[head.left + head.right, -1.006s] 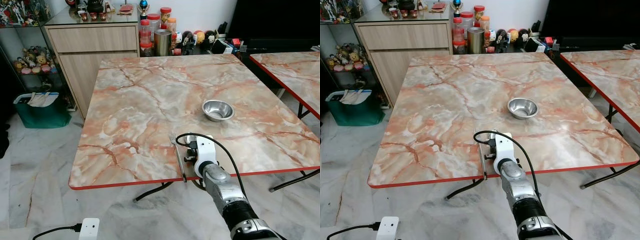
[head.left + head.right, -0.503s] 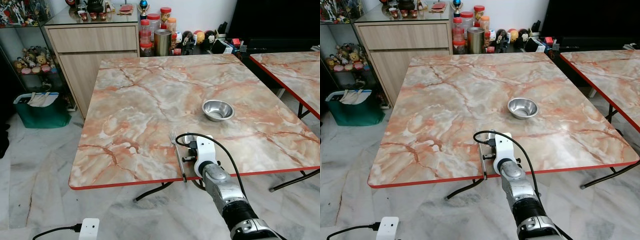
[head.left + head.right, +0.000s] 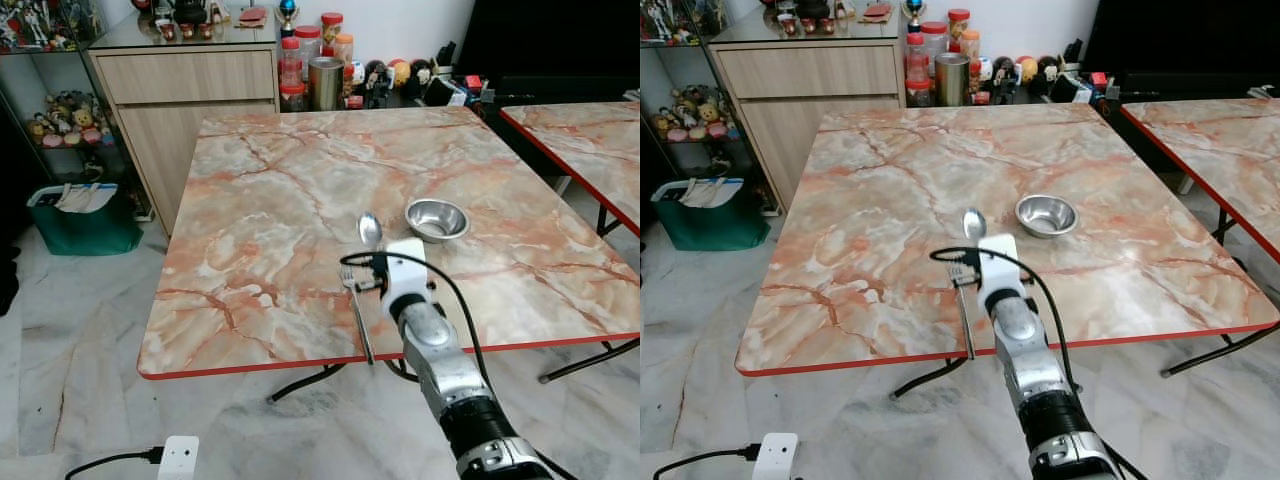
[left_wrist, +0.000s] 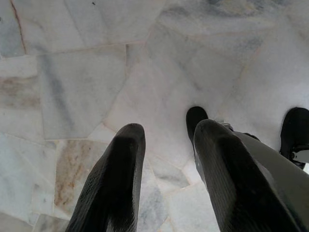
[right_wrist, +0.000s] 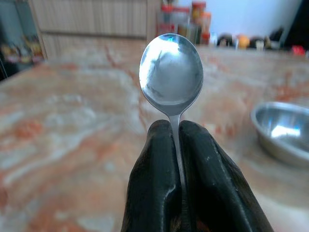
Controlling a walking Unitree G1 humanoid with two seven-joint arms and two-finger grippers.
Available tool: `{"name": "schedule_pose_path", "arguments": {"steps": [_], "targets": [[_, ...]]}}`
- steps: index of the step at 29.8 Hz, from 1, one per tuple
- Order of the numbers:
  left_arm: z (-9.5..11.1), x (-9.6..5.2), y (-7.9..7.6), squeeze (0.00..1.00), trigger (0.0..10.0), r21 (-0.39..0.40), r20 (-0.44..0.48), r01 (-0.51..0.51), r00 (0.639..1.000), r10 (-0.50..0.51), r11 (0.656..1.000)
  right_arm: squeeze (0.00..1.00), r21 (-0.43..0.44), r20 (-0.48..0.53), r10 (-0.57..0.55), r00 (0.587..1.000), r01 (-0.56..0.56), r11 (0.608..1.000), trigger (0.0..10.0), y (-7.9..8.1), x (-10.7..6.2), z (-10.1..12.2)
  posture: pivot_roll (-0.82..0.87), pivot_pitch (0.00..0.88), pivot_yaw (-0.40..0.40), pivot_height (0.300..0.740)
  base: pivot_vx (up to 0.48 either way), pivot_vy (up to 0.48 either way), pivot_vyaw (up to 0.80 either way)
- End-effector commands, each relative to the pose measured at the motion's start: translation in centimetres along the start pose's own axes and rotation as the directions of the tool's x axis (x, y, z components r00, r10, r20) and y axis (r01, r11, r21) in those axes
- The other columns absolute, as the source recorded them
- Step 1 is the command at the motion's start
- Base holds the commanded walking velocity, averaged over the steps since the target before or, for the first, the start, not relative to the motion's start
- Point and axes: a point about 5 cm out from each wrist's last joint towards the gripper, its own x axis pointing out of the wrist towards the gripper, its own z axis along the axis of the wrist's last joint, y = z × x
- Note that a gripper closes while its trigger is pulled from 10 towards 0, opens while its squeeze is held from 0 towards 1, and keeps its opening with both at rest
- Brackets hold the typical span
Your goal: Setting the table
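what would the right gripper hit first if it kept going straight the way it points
Probably nothing close. The right gripper, shut on the spoon, points across the table with the bowl off to its right. The cabinet and jars lie far ahead, though depth is unclear.

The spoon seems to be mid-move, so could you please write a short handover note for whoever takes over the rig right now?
Right gripper: shut on the spoon, held upright with its bowl up, above the table near the front edge.
Left gripper: open, idle, over the floor.
Fork: lies flat on the table by the front edge, beside the right gripper.
Metal bowl: on the table, beyond the fork and toward the robot's right.
Done: fork and bowl are placed.
Left: probably set the spoon down by the bowl.
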Motion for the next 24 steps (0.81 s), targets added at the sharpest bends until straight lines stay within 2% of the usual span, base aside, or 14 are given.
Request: {"name": "schedule_pose_path", "arguments": {"steps": [1, 5, 24], "targets": [[-0.2, 0.0, 0.1, 0.00, 10.0, -0.001, -0.012, -0.005, 1.000, 0.005, 1.000, 0.00, -0.018, 0.111, 0.011, 0.994, -0.009, 1.000, 10.0, 0.3, 0.5, 2.5, -0.04, 0.000, -0.033, 0.740, 0.000, 0.000, 0.00], [-0.1, 0.0, 0.0, 0.00, 10.0, 0.009, -0.008, -0.001, 1.000, 0.001, 1.000, 0.00, -0.014, 0.176, 0.047, 0.983, -0.045, 0.999, 10.0, 0.9, 0.5, 3.7, -0.04, 0.000, -0.033, 0.740, 0.000, 0.000, 0.00], [-0.1, 0.0, 0.1, 0.00, 10.0, 0.007, -0.007, -0.011, 1.000, 0.011, 1.000, 0.00, -0.024, 0.208, 0.086, 0.974, -0.083, 0.996, 10.0, 1.6, 0.2, 4.3, -0.05, 0.000, -0.029, 0.740, 0.000, -0.441, 0.00]]}}
